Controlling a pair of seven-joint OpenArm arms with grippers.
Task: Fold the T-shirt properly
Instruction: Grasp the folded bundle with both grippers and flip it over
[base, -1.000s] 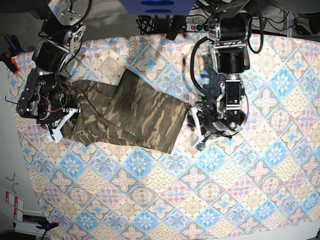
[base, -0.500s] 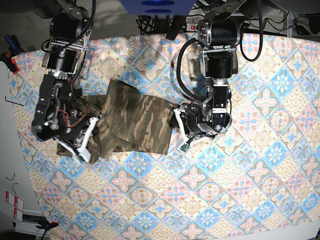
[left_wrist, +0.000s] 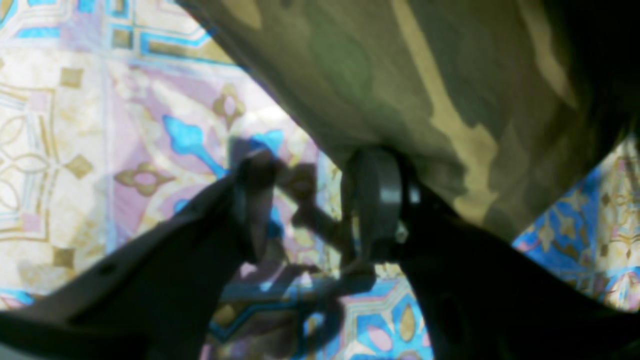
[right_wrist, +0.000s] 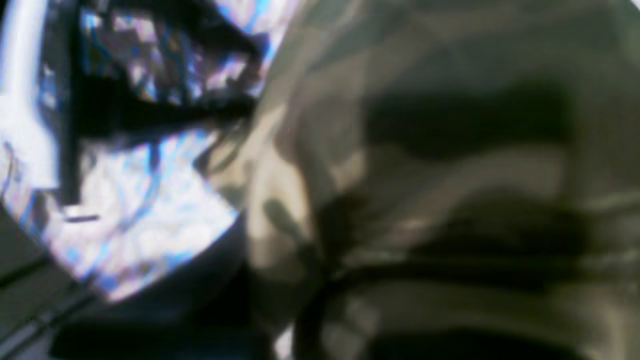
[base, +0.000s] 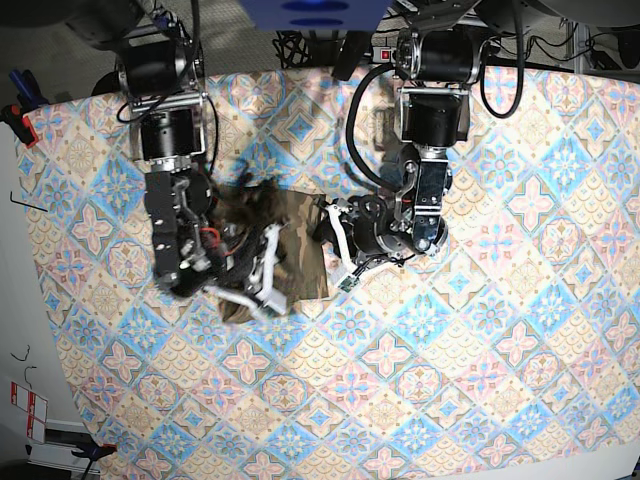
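Observation:
The camouflage T-shirt (base: 300, 255) lies bunched into a small folded heap between my two grippers, left of the table's middle. My right gripper (base: 262, 278) is at the heap's left side with cloth draped over it. The blurred right wrist view is nearly filled by camouflage cloth (right_wrist: 450, 175), and the fingers there are hidden. My left gripper (base: 338, 250) is at the heap's right edge. In the left wrist view it (left_wrist: 315, 200) is open, with tablecloth showing between the fingers. The shirt's edge (left_wrist: 400, 65) rests on the right finger (left_wrist: 375, 200).
The pastel diamond-patterned tablecloth (base: 480, 350) covers the table. A power strip (base: 385, 52) and cables lie at the far edge. A red-handled tool (base: 12, 118) sits at the left edge, where the table ends.
My right gripper has swept right with the shirt's left part, folding it over. The left gripper has moved left. The spread shirt has shrunk into a small heap between them.

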